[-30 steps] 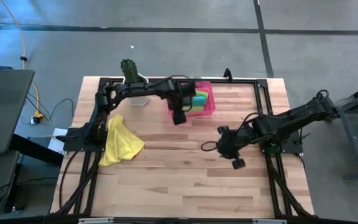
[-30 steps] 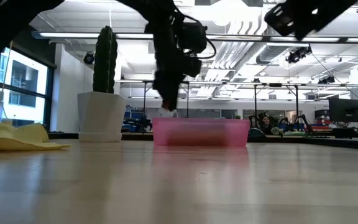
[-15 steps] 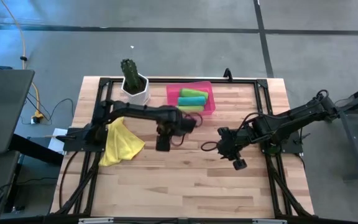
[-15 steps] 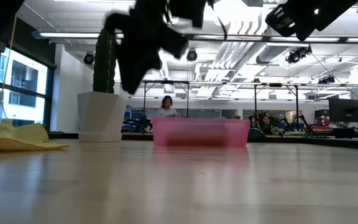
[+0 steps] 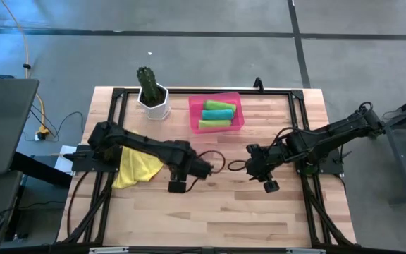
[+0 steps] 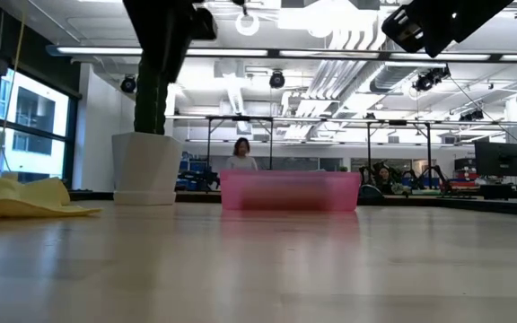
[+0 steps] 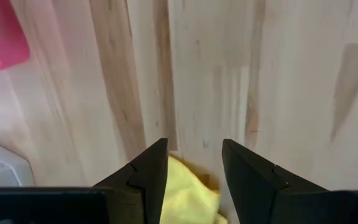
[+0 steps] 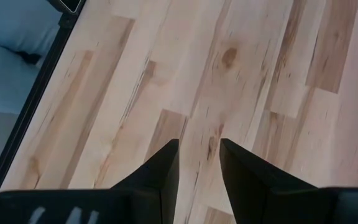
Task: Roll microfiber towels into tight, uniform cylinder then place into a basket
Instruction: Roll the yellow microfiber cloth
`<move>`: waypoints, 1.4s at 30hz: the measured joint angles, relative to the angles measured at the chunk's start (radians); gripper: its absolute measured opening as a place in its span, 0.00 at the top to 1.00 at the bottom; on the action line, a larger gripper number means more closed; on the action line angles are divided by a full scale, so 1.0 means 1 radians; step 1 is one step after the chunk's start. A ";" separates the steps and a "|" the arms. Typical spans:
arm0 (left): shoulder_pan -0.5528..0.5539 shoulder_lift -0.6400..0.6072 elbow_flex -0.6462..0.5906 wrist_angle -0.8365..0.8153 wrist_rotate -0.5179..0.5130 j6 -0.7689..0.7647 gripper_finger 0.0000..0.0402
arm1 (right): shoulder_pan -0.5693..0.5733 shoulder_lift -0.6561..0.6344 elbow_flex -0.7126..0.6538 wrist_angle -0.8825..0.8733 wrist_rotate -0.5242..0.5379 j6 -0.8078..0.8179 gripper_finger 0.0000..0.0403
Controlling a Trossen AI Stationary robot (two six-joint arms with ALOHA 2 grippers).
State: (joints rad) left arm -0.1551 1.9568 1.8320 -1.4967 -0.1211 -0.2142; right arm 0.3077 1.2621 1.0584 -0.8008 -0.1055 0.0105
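While our left fingers [image 7: 193, 163] hang apart and empty, the yellow towel [image 5: 138, 166] lies crumpled just to the left of them on the surface [image 5: 224, 204]; our right fingers [image 8: 197, 163], slightly apart, wait much farther off.

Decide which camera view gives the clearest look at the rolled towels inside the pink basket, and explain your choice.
The high view: looking straight down, it shows three rolled towels, two lime green and one teal, inside the pink basket. The low view shows only the basket's side wall, its contents hidden. The left wrist view catches just a pink corner; the right wrist view shows mostly table.
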 joint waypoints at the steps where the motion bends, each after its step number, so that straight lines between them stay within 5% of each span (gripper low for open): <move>1: -0.018 -0.004 0.000 0.001 -0.004 -0.012 0.65 | 0.000 0.000 0.000 0.000 0.000 0.000 0.73; 6: -0.098 -0.069 -0.021 0.028 -0.053 -0.077 0.65 | 0.000 0.000 0.000 0.004 0.000 0.000 0.73; 16: -0.182 -0.405 -0.395 0.186 -0.500 -0.604 0.65 | 0.000 0.000 0.000 0.020 0.001 0.000 0.73; 20: -0.214 -0.569 -0.623 0.277 -0.503 -0.794 0.65 | 0.000 0.000 0.000 0.023 0.001 0.000 0.73; 30: -0.199 -0.945 -1.164 0.676 -0.427 -0.917 0.65 | 0.000 0.000 0.000 0.047 0.001 0.000 0.73; 36: -0.156 -0.992 -1.423 0.926 -0.234 -1.039 0.65 | 0.000 0.000 0.000 0.052 0.001 0.000 0.73; 42: -0.138 -0.973 -1.540 1.083 -0.201 -1.092 0.65 | 0.000 0.000 0.000 0.071 0.001 0.000 0.73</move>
State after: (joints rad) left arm -0.2930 0.9834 0.2921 -0.4139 -0.3225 -1.3063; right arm 0.3077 1.2617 1.0584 -0.7300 -0.1043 0.0109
